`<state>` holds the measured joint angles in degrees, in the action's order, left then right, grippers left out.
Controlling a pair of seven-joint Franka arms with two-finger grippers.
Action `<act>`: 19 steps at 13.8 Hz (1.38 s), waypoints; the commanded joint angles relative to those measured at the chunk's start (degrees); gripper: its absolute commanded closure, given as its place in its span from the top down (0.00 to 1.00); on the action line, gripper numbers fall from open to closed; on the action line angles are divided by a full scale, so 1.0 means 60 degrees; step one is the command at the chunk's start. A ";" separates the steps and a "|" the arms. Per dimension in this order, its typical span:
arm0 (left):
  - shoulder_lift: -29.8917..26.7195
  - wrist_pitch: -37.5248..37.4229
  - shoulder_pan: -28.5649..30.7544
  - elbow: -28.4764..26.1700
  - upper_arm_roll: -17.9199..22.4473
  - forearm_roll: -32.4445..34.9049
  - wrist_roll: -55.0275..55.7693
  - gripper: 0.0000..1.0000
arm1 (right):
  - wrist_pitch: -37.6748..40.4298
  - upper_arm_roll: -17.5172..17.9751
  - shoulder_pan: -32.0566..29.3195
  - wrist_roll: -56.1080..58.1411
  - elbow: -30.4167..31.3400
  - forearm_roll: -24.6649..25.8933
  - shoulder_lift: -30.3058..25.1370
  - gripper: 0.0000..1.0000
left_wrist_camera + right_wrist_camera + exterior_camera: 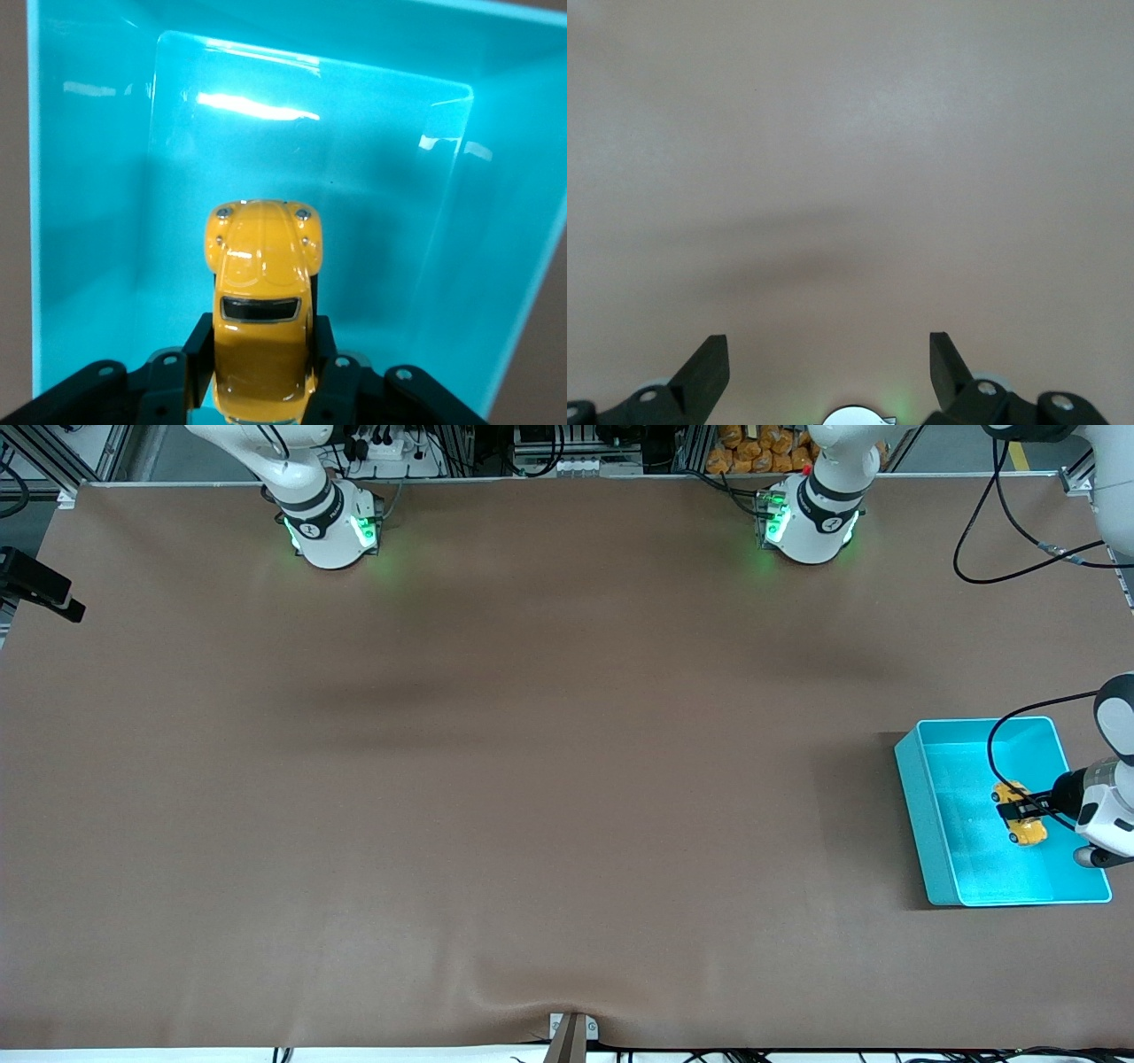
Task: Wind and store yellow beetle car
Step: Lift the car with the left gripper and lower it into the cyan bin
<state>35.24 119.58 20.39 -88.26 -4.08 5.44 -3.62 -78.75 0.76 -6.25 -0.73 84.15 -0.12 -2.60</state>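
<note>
Car: yellow beetle car point(1021, 825) at the right edge of the front view, a little below mid-height, held inside the turquoise bin point(918, 806); centre-bottom of the left wrist view point(263, 292), nose pointing away from the camera

Height: low over the bin floor; whether the wheels touch cannot be told

Grip: left end effector point(1017, 808) clamped across the car's flanks at the cabin, one finger point(197, 347) on each side, roof and bonnet left bare

Handling: judged light, rigid and glossy, so liable to slip or twist under a pinch on the rounded shell; flat lower sides by the doors look the surest hold, wheels and any wind-up mechanism best kept free of the pads

Bin: open-topped, smooth-walled, nothing else seen in it, set toward the left arm's end of the worktop point(532, 779)

Stage: storing step seemingly near its end, with release over the bin floor the likely remaining move; winding not checkable from these views

Right end effector: point(829, 363) fingers spread wide over bare worktop, holding nothing, waiting; visible at the far left edge of the front view
</note>
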 commanded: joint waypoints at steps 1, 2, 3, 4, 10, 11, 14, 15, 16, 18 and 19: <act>0.0439 0.0561 0.0073 0.0209 -0.0037 0.0016 -0.0495 0.00 | 0.0219 0.0092 -0.0128 -0.0128 -0.0300 -0.0024 0.0112 1.00; 0.0484 0.0650 0.0058 0.0194 -0.0037 0.0016 -0.0568 0.00 | 0.0219 0.0107 -0.0144 -0.0113 -0.0285 -0.0024 0.0097 1.00; 0.0542 0.0723 0.0058 0.0151 -0.0037 0.0016 -0.0613 0.00 | 0.0205 0.0107 -0.0144 -0.0113 -0.0285 -0.0024 0.0097 1.00; 0.0557 0.0840 0.0058 0.0005 -0.0023 0.0016 -0.0686 0.00 | 0.0190 0.0107 -0.0144 -0.0128 -0.0285 -0.0039 0.0097 1.00; 0.0821 0.1369 0.0043 -0.0436 -0.0023 0.0309 -0.0935 0.00 | 0.0117 0.0064 -0.0144 -0.0099 -0.0299 -0.0155 0.0097 1.00; 0.0879 0.1369 0.0029 -0.0436 -0.0023 0.0324 -0.0935 0.00 | 0.0117 0.0049 -0.0144 -0.0084 -0.0299 -0.0243 0.0097 1.00; 0.0968 0.1369 -0.0029 -0.0436 -0.0037 0.0309 -0.0935 1.00 | 0.0102 -0.0053 -0.0144 -0.0069 -0.0299 -0.0478 0.0097 1.00; 0.0910 0.1296 -0.0044 -0.0436 -0.0095 0.0309 -0.0776 1.00 | 0.0087 -0.0112 -0.0144 -0.0069 -0.0299 -0.0565 0.0097 1.00; 0.0822 0.1237 -0.0074 -0.0436 -0.0125 0.0309 -0.0789 1.00 | -0.0014 -0.0228 -0.0115 -0.0055 -0.0299 -0.0668 0.0097 1.00; 0.0151 0.0830 -0.0074 -0.0421 -0.0212 0.0309 -0.0906 1.00 | -0.0132 -0.0259 -0.0100 -0.0055 -0.0285 -0.0713 0.0082 1.00; -0.0230 0.0450 -0.0088 -0.0378 -0.0271 0.0309 -0.0906 1.00 | -0.0161 -0.0259 -0.0100 -0.0055 -0.0285 -0.0727 0.0097 1.00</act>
<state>39.65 126.37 20.11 -89.66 -5.35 6.14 -8.96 -79.77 -0.75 -6.55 -0.74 83.74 -3.46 -2.60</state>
